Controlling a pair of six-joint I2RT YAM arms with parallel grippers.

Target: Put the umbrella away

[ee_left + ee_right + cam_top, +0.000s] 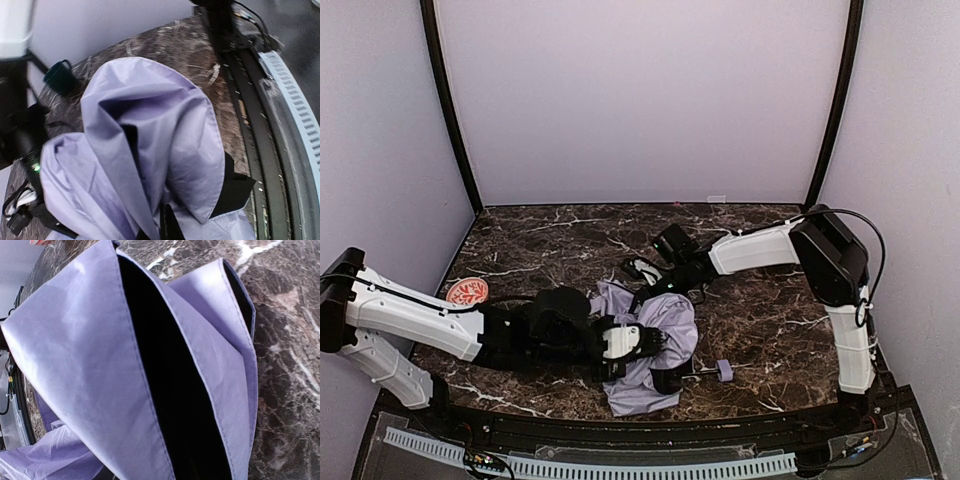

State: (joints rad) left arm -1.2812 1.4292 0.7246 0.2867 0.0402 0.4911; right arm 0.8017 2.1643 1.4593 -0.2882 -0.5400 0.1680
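The umbrella [665, 325] lies rumpled by the worktop's [770, 320] near edge, handle knob [724, 371] pointing right — gathering the canopy [150, 140] seems the step in hand. The left gripper [642, 342] pinches its fabric; the right gripper's [658, 288] jaws I cannot tell. Next calls for bunching the folds tighter — without snagging ribs.

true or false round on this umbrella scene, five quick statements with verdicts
1. The umbrella lies crumpled on the marble table. True.
2. Its handle knob sticks out toward the left arm's base. False: it sticks out on the right arm's side of the fabric.
3. The umbrella's lining is white. False: it is black, under lavender fabric.
4. A red patterned disc sits near the table's left edge. True.
5. The left fingers stand wide open, clear of the umbrella. False: they are shut at its fabric.
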